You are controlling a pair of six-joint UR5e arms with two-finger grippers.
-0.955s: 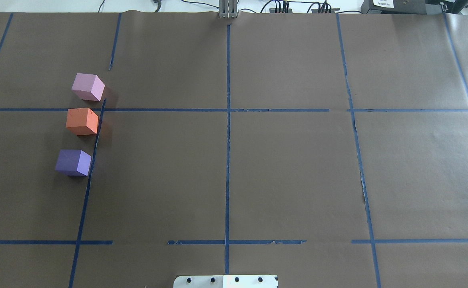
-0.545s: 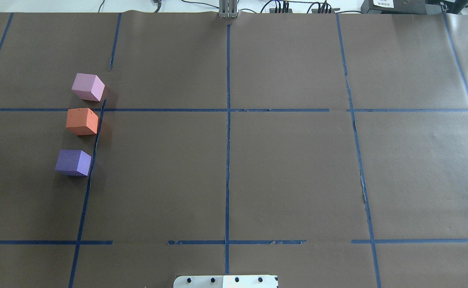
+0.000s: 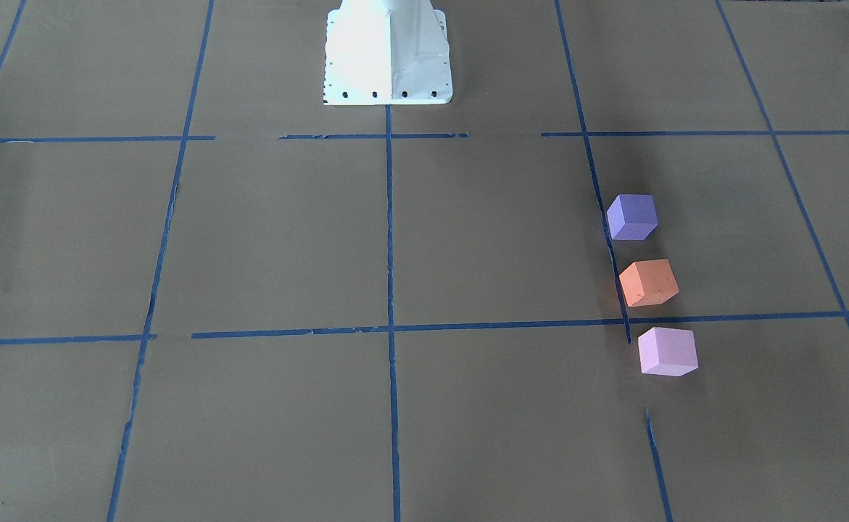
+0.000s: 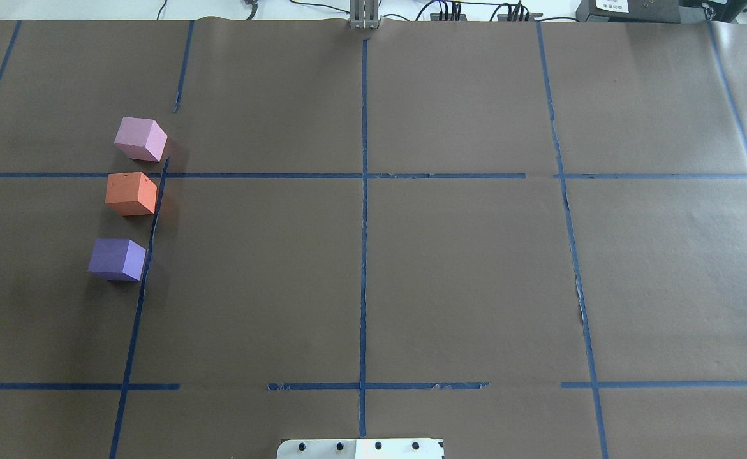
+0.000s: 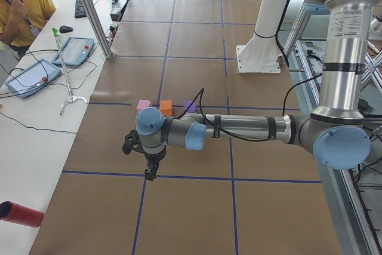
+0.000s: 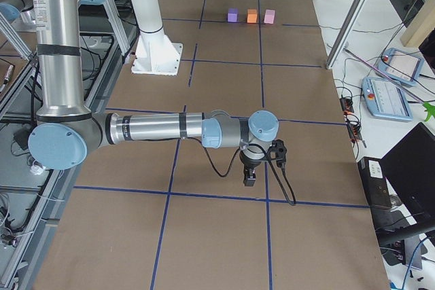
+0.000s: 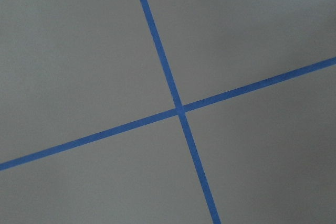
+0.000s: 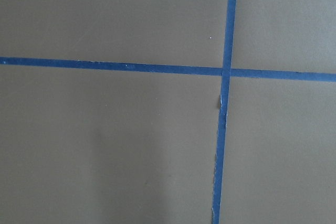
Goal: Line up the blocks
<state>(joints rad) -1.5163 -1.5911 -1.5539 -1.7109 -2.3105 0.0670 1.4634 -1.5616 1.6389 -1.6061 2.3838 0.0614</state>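
Three cubes stand in a spaced row on the brown paper beside a blue tape line: the pale pink block (image 4: 140, 138) farthest, the orange block (image 4: 131, 193) in the middle, the violet-purple block (image 4: 117, 259) nearest the robot. They also show in the front view as pink (image 3: 667, 351), orange (image 3: 649, 282) and purple (image 3: 632, 216). My left gripper (image 5: 150, 174) shows only in the left side view, away from the blocks. My right gripper (image 6: 249, 180) shows only in the right side view, far from them. I cannot tell whether either is open. Both wrist views show only paper and tape.
The white robot base plate (image 3: 388, 54) sits at the table's middle edge. Blue tape lines (image 4: 363, 191) grid the paper. An operator (image 5: 18, 4) sits beyond the far side with teach pendants (image 5: 74, 51). A red cylinder (image 5: 21, 214) lies off the table's end.
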